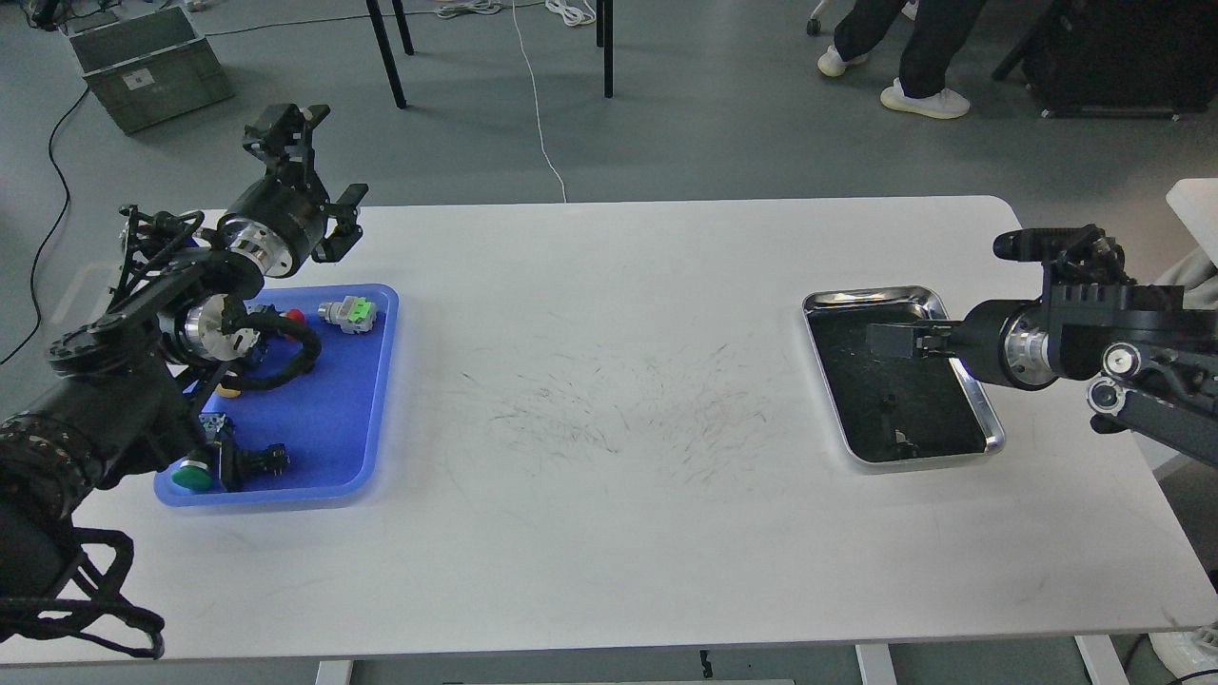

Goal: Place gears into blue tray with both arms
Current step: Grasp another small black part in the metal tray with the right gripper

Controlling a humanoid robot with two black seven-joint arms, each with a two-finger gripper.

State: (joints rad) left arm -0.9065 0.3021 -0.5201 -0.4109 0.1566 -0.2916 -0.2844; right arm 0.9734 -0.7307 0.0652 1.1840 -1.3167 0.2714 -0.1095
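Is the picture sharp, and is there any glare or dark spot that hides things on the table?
In the head view the white table is evenly lit with soft shadows and fine dark scuffs mid-table. The steel tray rim glints, while its black lining swallows detail, so small dark pieces there are hard to make out. The right hand blends into that lining. The blue tray looks clear and saturated.

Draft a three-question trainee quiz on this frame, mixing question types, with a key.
1. True or false: the right gripper reaches over the steel tray.
2. Which tray holds the push-button switches? A) the blue tray B) the steel tray
3. Fill in: the left gripper is raised beyond the blue tray's ____ edge.

Key: 1 true; 2 A; 3 far.
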